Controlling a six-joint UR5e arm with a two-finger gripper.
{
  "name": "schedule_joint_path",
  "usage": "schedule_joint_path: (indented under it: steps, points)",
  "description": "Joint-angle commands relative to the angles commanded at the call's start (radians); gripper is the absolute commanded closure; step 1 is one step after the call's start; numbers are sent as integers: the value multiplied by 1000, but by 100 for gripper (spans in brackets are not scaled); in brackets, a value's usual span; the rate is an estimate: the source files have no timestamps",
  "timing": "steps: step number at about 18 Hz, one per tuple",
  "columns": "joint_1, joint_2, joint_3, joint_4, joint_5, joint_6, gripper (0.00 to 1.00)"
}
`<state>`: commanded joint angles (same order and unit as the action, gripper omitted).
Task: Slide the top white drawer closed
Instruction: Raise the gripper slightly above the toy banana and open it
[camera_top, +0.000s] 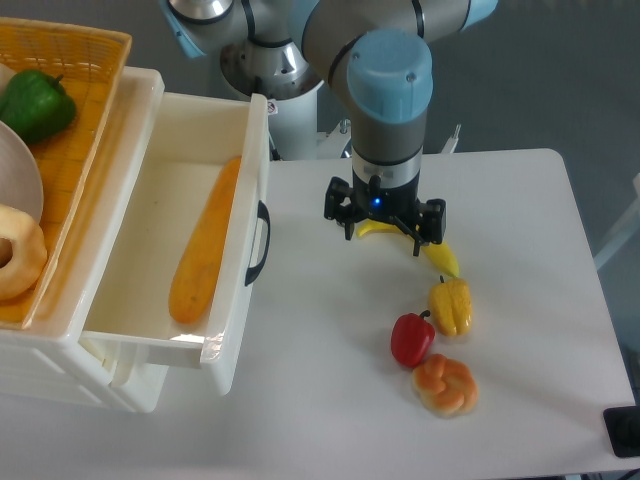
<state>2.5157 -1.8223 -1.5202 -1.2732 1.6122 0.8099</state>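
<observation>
Gripper (386, 222) downward above white table (330, 330)

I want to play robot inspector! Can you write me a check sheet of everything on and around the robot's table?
Surface: white table, bare at the front.
Job's things: top white drawer pulled open, long orange vegetable inside.
Clutter: banana, yellow pepper, red pepper, bread roll; yellow basket holding a green pepper.
Grippers: gripper over the banana; jaws open, empty.
Cables: nothing seen.
Surroundings: grey floor.
</observation>
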Motion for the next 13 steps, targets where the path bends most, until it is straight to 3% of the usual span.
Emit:
schedule_joint_path:
  steps: [5,10,13]
  points:
    - [-2,-2,-6,-3,15,-11,0]
    - [-8,9,-61,-2,93,-12,0]
    - [-9,8,-54,-5,106,-12,0]
